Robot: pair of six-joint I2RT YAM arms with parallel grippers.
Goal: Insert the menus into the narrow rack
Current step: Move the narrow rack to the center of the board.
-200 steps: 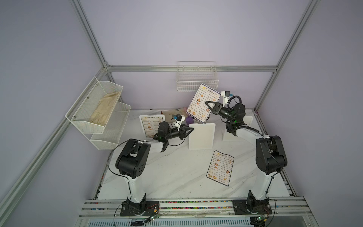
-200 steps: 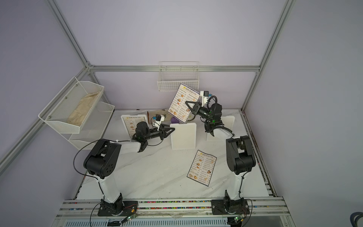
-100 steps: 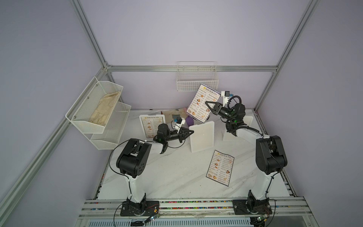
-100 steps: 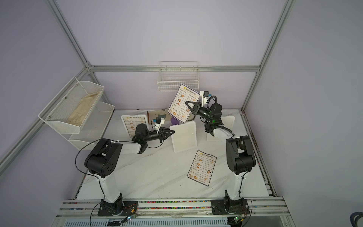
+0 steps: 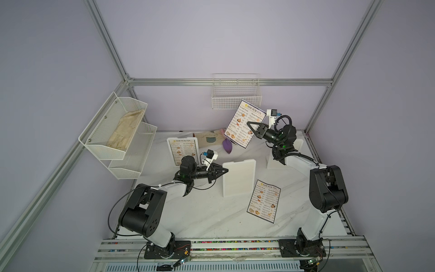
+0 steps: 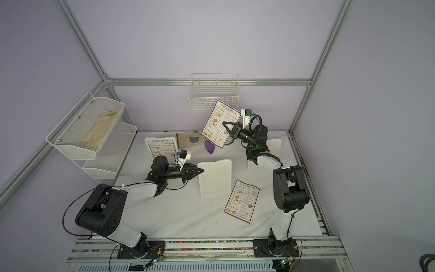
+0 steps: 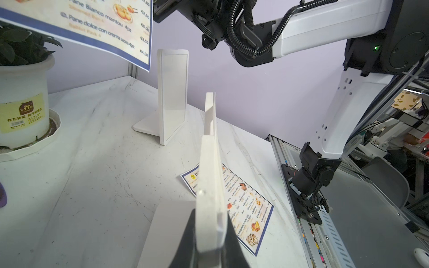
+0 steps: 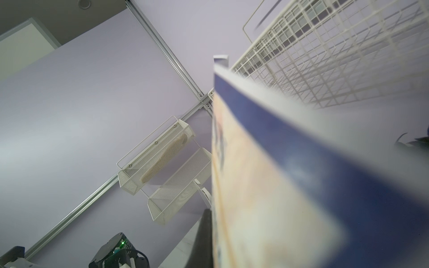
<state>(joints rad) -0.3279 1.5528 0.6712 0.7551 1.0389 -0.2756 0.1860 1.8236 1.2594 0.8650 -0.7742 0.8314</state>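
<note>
Nearest us, lower right of the frame, a flat menu [image 5: 264, 201] lies on the table [image 5: 200, 212], untouched. At centre, our left hand [image 5: 224, 171] is clamped on the left edge of the white narrow rack [image 5: 239, 177], steadying it, we reckon. Further back, our right hand [image 5: 249, 124] pinches the raised menu [image 5: 237, 117] by its right edge, well above the rack's slot and just under the wire basket [image 5: 236, 94]. Next we must bring it down edge-on into that slot. At the far left, a third menu [image 5: 183, 150] stands upright, already framed in white.

Menu [image 5: 264, 200] on table [image 5: 200, 212] beside stand [image 5: 239, 178]
</note>
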